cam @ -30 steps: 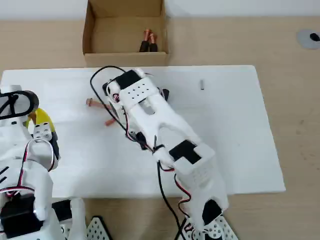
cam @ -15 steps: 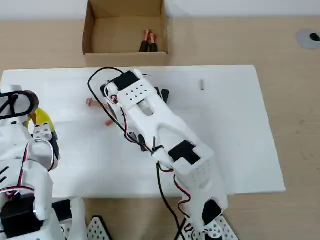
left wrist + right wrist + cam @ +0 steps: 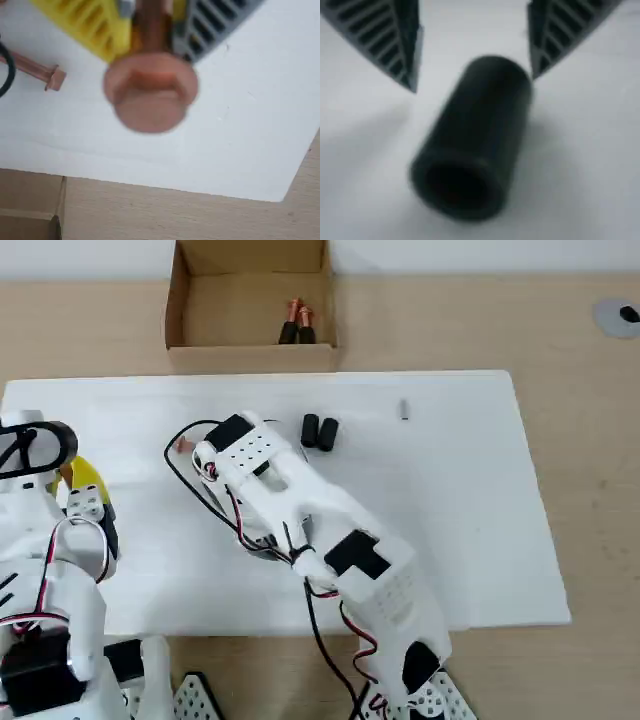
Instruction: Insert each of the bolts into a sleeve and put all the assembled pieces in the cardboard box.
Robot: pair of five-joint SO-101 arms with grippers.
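My left gripper, with one yellow and one grey finger, is shut on a copper bolt whose head faces the camera. In the high view this gripper hangs over the left end of the white sheet. A second bolt lies on the sheet near it, its end showing beside the right arm. My right gripper is open, with a black sleeve lying on its side between the fingers. Two more black sleeves lie side by side just right of the right arm.
The cardboard box stands beyond the sheet's far edge, with assembled pieces inside at its right. A black cable loops off the right arm's wrist. A small grey object lies at the sheet's far right.
The right arm has swung left, off the two black sleeves, which now show, and it now covers the spot where a bolt lay. The left arm has not moved.
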